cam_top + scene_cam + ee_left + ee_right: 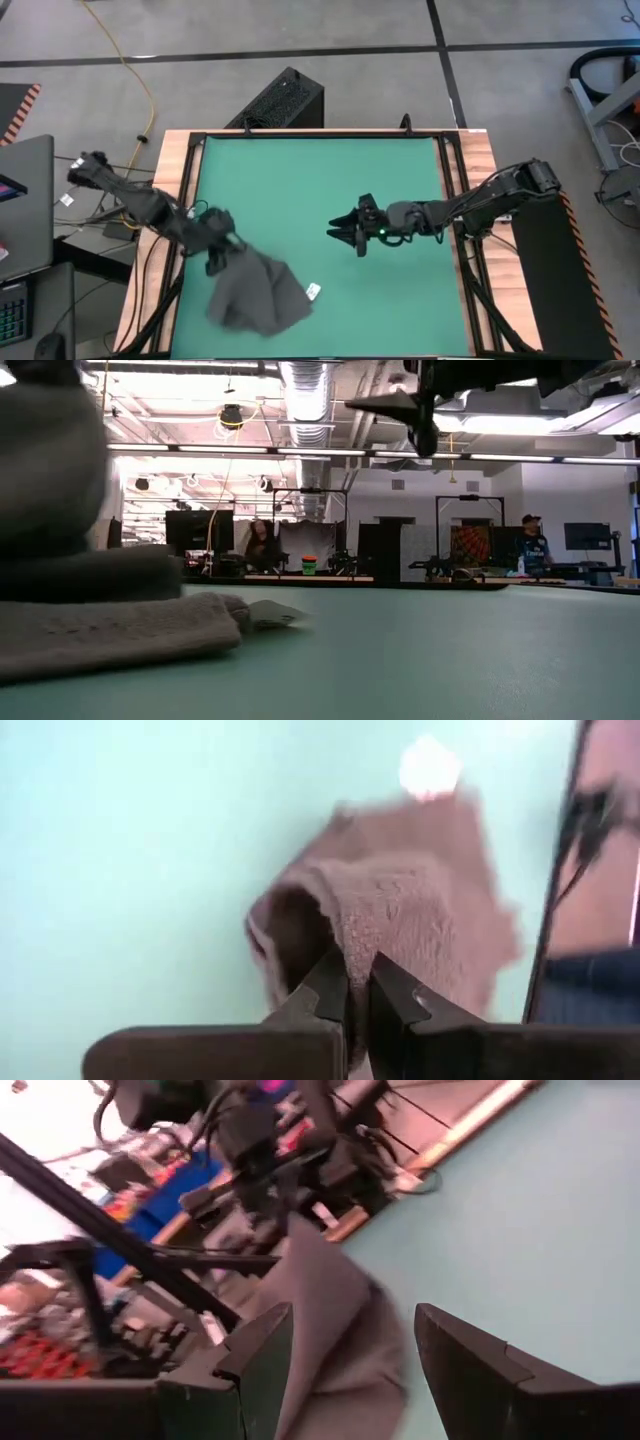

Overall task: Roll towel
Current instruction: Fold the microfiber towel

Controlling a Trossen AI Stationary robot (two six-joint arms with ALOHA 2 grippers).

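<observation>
The dark grey towel (255, 292) lies bunched at the near left of the green mat (320, 180), its white tag (313, 291) at its right edge. It also shows in the low view (100, 625) and the left wrist view (400, 920). My left gripper (222, 252) is shut on the towel's far left part. My right gripper (345, 234) is open and empty above the mat's middle, right of the towel; its fingers (250, 1355) stand partly apart. My left gripper pinches a raised fold of the towel (345, 945) between its two fingers, at the towel's far left end. The fingers come slanting down from the table's left. That end is lifted, and the rest of the towel (265, 305) lies on the mat, slack.
A wooden frame (175, 200) borders the mat. A black box (280, 100) stands on the floor beyond the far edge. A laptop (25, 200) sits left of the table. People show far off in the room (527, 545). The mat's far and right parts are bare.
</observation>
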